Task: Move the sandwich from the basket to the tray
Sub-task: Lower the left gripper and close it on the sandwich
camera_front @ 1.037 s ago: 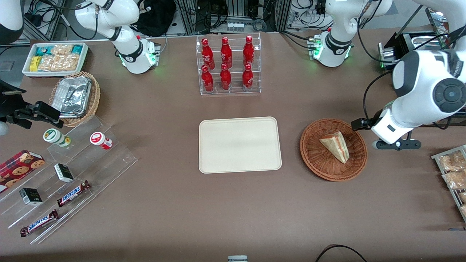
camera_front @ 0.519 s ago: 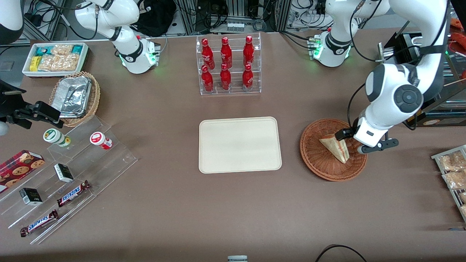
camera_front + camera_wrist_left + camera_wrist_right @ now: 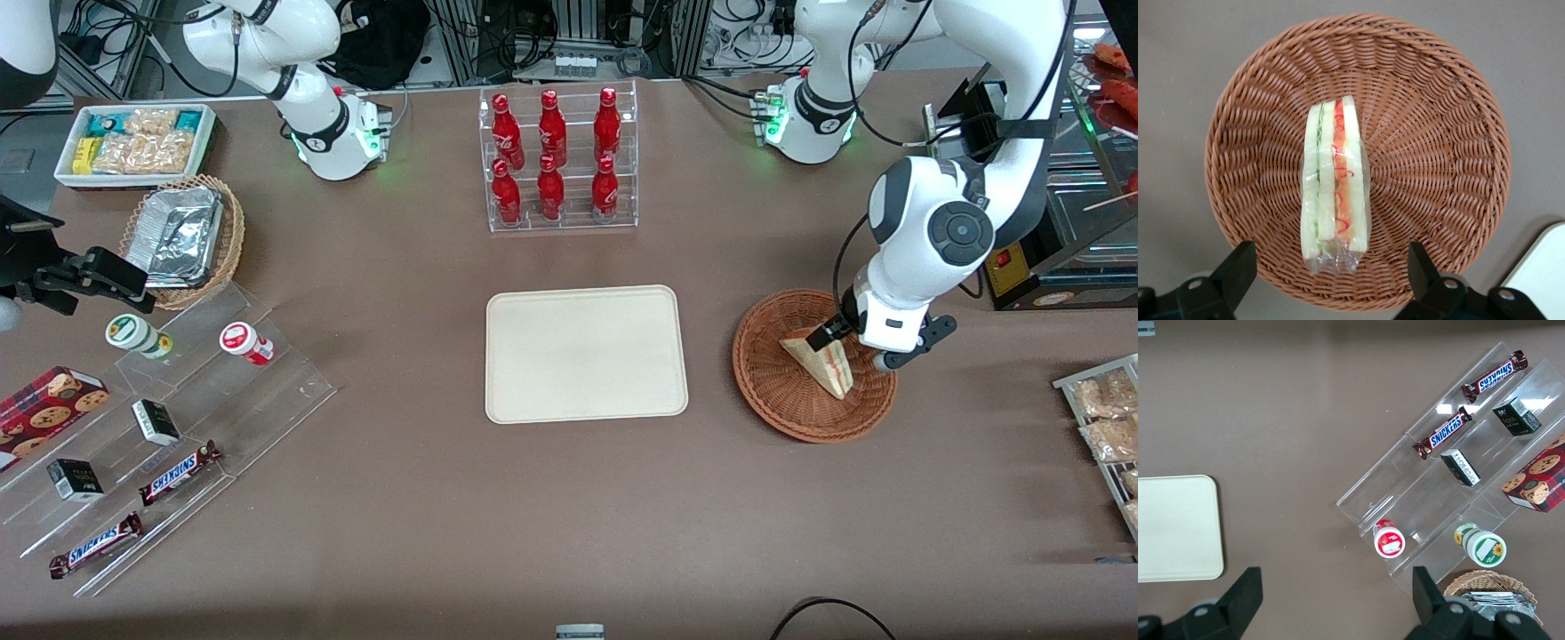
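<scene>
one sandwich (image 3: 1335, 187) lies in the middle of the basket (image 3: 1451, 120), on its crust edge. the end effector (image 3: 1331, 280) hovers above its six o'clock end, fingers (image 3: 1238, 267) spread wide. closing there may only crumple slippery wrap, or drag the basket, away from the tray (image 3: 587, 353).

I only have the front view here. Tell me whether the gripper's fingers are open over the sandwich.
Observer: The gripper is open above the basket; in the left wrist view its fingers straddle the sandwich's end without touching it.
Operator: Report how the sandwich lies.
Observer: It stands on edge, filling stripe up, in clear wrap.
Operator: Confirm the tray from that camera.
Observer: A corner of the tray shows beside the basket, apart from it.
</scene>
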